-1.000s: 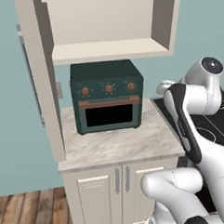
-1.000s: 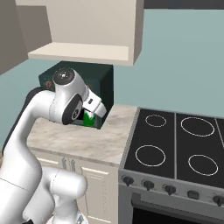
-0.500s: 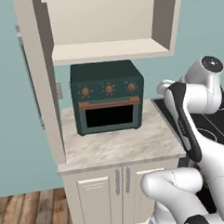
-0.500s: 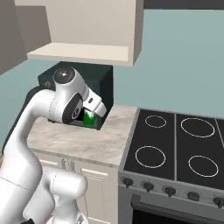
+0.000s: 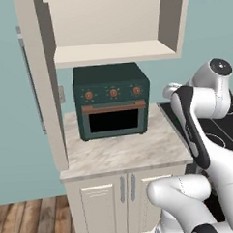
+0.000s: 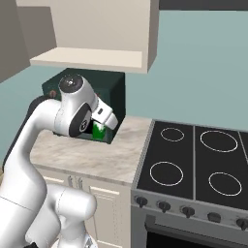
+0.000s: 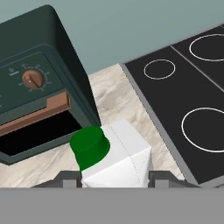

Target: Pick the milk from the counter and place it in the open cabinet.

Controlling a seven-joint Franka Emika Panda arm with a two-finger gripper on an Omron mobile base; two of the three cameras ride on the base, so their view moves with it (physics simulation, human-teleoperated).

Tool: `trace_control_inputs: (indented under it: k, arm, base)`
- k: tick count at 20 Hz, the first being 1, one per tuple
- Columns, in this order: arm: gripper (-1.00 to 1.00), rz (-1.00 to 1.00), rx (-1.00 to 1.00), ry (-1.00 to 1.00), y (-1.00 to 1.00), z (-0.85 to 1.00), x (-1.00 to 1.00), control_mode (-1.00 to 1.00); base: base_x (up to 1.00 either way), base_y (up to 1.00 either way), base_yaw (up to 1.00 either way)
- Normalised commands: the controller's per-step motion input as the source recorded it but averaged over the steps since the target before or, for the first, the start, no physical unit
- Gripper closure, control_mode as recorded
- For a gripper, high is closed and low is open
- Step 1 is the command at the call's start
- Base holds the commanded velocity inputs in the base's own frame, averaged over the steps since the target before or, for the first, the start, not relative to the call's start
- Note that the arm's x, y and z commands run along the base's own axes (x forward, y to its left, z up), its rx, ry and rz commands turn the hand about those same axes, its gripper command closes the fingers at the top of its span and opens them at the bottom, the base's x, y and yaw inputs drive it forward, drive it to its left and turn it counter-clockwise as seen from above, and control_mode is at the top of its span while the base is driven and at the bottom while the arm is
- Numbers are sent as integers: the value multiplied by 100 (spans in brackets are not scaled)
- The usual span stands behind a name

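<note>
While the dark green oven (image 7: 35,100) sits at the left on the marble table (image 7: 118,100), the milk (image 7: 114,159) is held up off it in front of the oven's right corner — fingers (image 7: 70,178) clamped on either side of the carton. Further right lies the black stovetop (image 7: 192,96); the open cabinet (image 5: 109,29) hangs above the oven.

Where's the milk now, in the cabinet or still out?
Out. The milk sits between the gripper fingers beside the oven; the cabinet shelf above is bare.
</note>
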Motion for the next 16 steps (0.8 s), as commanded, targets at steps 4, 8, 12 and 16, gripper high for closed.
trace_control_inputs:
  k: [4,8,12,16]
  arm:
    - [100,0,0,-9,4,3,-17,-100]
    - [100,5,-5,-16,8,35,-42,-100]
    - [100,8,-7,-20,33,88,-54,-100]
    - [100,7,-8,-26,38,100,-55,-100]
  base:
    - [0,0,0]
    - [0,0,0]
    - [0,0,0]
    - [0,0,0]
